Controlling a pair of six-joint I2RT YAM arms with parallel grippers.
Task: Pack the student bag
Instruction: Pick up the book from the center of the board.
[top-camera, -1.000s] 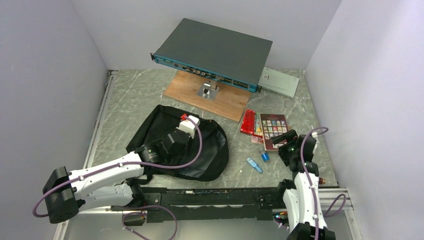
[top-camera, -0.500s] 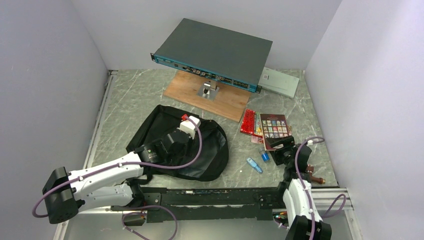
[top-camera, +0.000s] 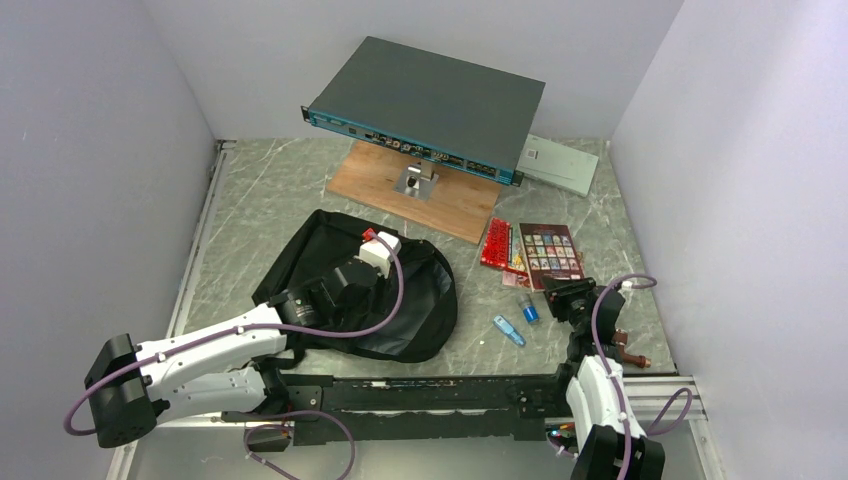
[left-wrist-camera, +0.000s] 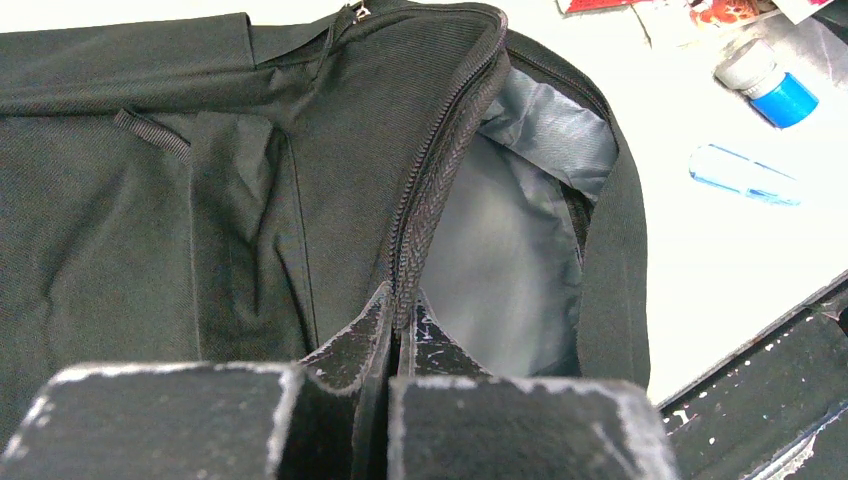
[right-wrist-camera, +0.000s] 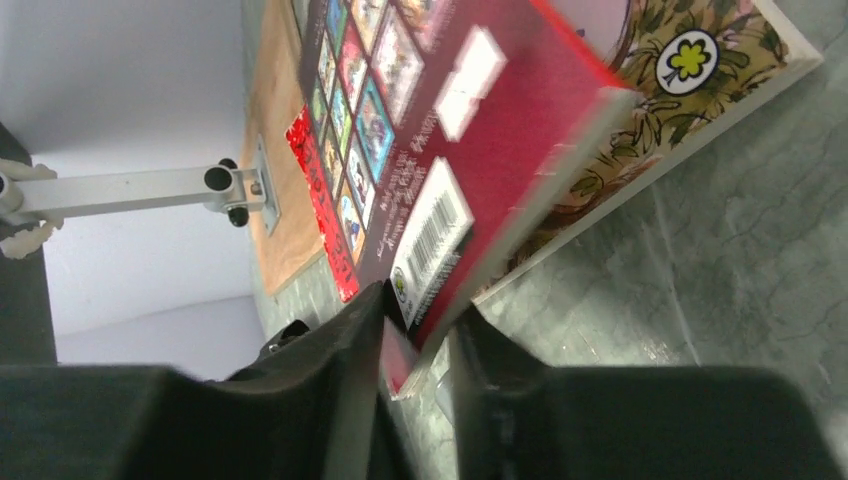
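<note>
The student bag (top-camera: 420, 300), a black fabric backpack, lies flat on the marble table left of centre, its main zip open and grey lining (left-wrist-camera: 500, 240) showing. My left gripper (left-wrist-camera: 403, 310) is shut on the zipper edge (left-wrist-camera: 440, 160) of the bag's opening; from above it (top-camera: 365, 265) sits over the middle of the bag. My right gripper (right-wrist-camera: 415, 310) has its jaws closed on the near corner of a dark red book (right-wrist-camera: 420, 130), which tilts up off a floral-covered book (right-wrist-camera: 700, 80). From above, that gripper (top-camera: 560, 295) stands at the book's (top-camera: 548, 250) near edge.
A flat grey rack device with a teal front (top-camera: 430, 100) stands on a post over a wooden board (top-camera: 380, 180) at the back. A red packet (top-camera: 496, 243), a small blue bottle (top-camera: 530, 313) and a clear blue pen-like piece (top-camera: 508, 330) lie between bag and books. A grey box (top-camera: 560, 163) sits at the back right.
My right gripper dropped low, moved left onto the book's near corner, and its jaws closed on it. The left arm and the bag have not moved.
</note>
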